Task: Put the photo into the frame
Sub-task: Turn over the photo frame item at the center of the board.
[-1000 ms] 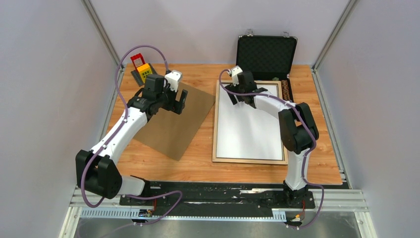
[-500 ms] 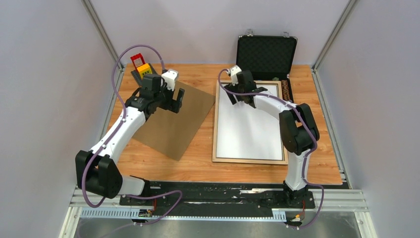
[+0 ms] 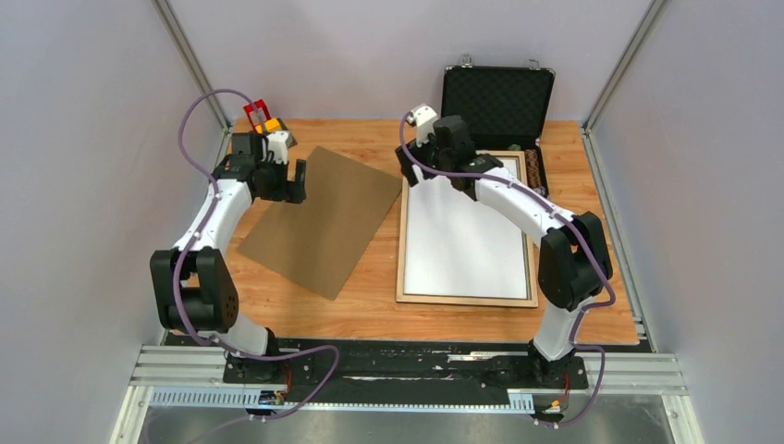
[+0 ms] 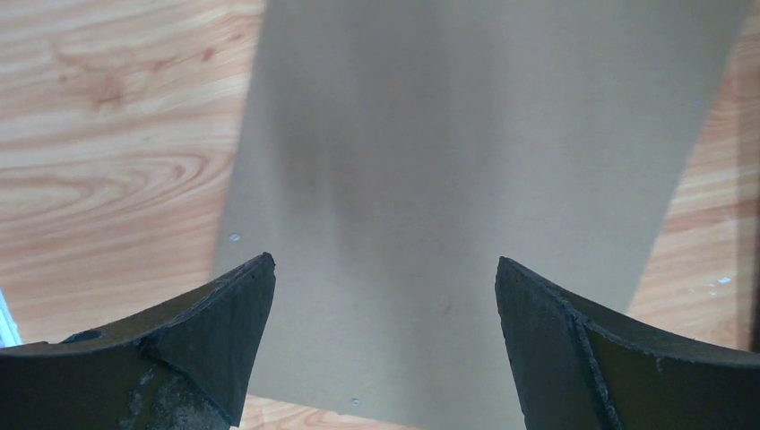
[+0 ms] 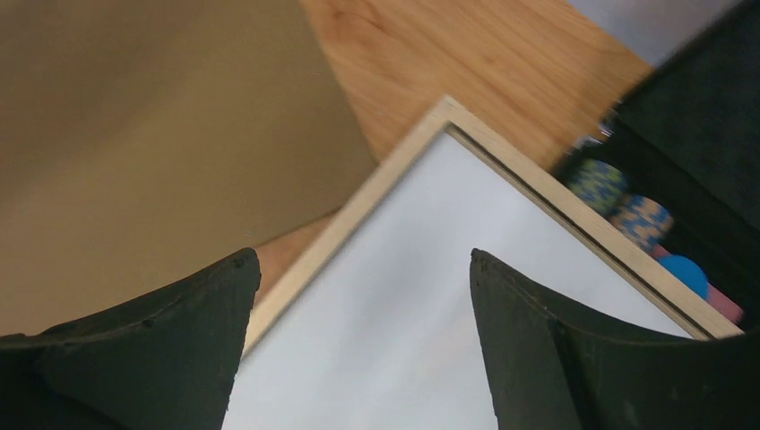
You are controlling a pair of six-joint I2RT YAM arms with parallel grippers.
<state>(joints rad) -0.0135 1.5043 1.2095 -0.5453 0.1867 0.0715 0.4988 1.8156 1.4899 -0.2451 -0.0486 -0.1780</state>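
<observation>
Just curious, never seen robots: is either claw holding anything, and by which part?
Nothing is held: the left gripper and right gripper are both open and empty.

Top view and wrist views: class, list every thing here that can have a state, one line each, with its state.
frame, flat on the table, pale face up.
white sheet, lying inside the frame.
brown board, flat on the table, outside the frame.
black case, open, lid upright.
left hand, open, empty.
right hand, open, empty.
</observation>
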